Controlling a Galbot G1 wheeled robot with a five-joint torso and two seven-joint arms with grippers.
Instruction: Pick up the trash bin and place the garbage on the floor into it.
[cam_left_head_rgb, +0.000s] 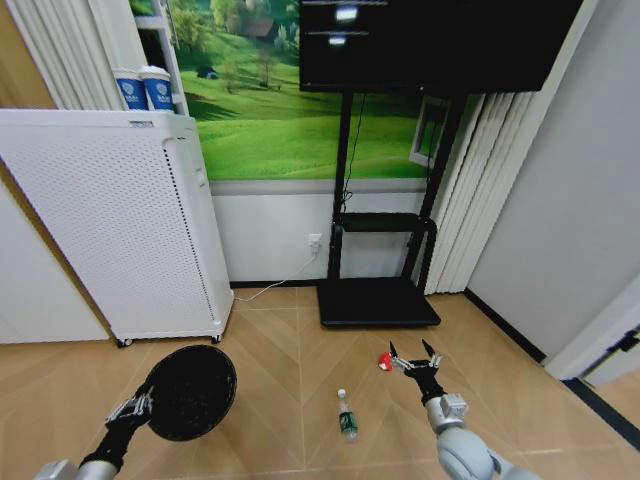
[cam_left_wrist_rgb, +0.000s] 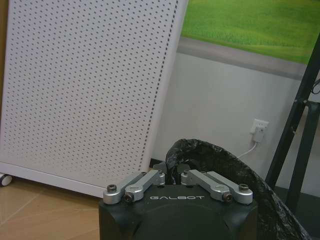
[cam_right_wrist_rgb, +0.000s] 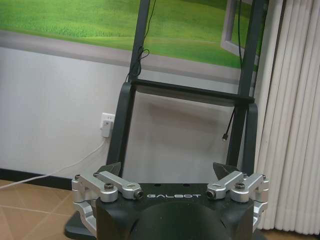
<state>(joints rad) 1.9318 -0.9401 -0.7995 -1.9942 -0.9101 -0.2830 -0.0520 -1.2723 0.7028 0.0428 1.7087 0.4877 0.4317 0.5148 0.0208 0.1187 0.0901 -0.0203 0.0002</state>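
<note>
The trash bin (cam_left_head_rgb: 190, 392), small, round and black with a bag liner, hangs tilted above the floor at the lower left. My left gripper (cam_left_head_rgb: 140, 402) is shut on its rim; in the left wrist view the left gripper (cam_left_wrist_rgb: 172, 172) pinches the bagged rim of the bin (cam_left_wrist_rgb: 235, 172). The garbage lies on the wood floor: a clear bottle with a green label (cam_left_head_rgb: 346, 415) and a red-and-white wrapper (cam_left_head_rgb: 384, 360). My right gripper (cam_left_head_rgb: 415, 358) is open just right of the wrapper, above the floor; in its wrist view the right gripper (cam_right_wrist_rgb: 167, 171) holds nothing.
A white perforated cabinet on casters (cam_left_head_rgb: 110, 220) stands at the left, close behind the bin. A black TV stand (cam_left_head_rgb: 380, 300) with a flat base is against the far wall, with a wall socket and cable (cam_left_head_rgb: 315, 243) beside it. Curtains (cam_left_head_rgb: 480, 200) hang at the right.
</note>
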